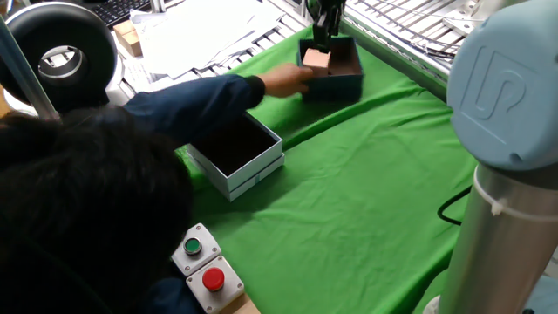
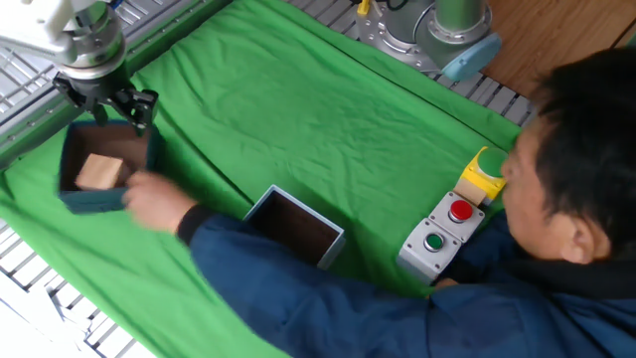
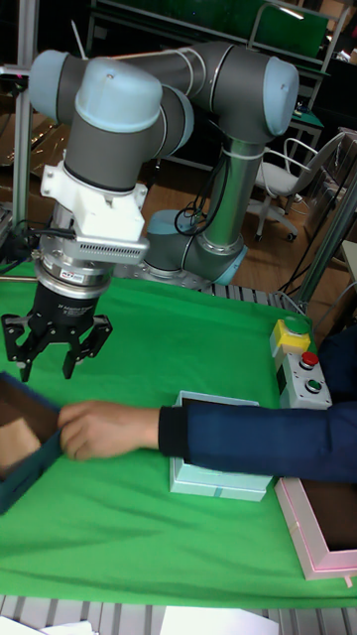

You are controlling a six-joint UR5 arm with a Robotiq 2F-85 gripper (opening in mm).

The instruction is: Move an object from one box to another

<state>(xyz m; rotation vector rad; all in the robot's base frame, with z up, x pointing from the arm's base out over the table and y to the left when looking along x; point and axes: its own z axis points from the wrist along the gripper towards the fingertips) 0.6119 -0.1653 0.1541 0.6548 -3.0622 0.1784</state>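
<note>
Teal box tipped by hand, cube visible in tall view, claw spread, empty

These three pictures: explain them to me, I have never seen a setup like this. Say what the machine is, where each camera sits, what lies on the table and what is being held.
The grey jointed machine is a robot arm ending in a black two-finger gripper, which is open and holds nothing.

Two cameras look down on the table from opposite sides; the tall picture faces the arm.

On the green cloth lie a square dark teal cardboard box with a small light tan wooden cube inside, and a square white cardboard box with pale blue trim. A pink box shows only in the tall view. A grey button box sits near the edge.

A person's hand grips the teal box, which is tilted; the gripper hovers above it.
</note>
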